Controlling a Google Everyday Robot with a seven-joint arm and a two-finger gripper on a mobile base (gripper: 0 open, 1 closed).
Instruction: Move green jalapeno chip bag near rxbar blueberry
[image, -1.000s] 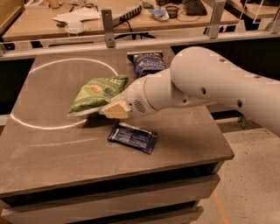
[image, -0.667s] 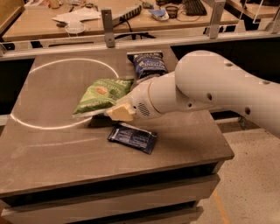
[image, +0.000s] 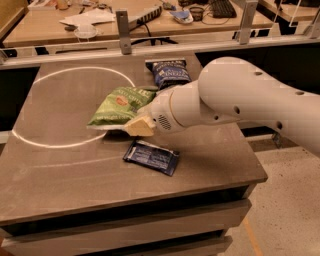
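The green jalapeno chip bag (image: 120, 104) is light green and puffy, tilted a little above the grey table (image: 60, 170) near its middle. My gripper (image: 139, 126), with tan fingers at the end of the big white arm (image: 235, 100), is opening at the bag's lower right edge. The rxbar blueberry (image: 151, 156) is a flat dark blue wrapper lying on the table just below and slightly right of the gripper, a short gap from the bag.
A puffy dark blue chip bag (image: 170, 74) lies at the table's back, behind the arm. A white circle (image: 50, 142) is drawn on the left half of the table. A rail with metal posts (image: 123, 30) and a cluttered desk (image: 65, 25) stand behind.
The gripper has carried the green bag a little to the right, towards the rxbar. The rxbar and the dark blue bag have not moved.
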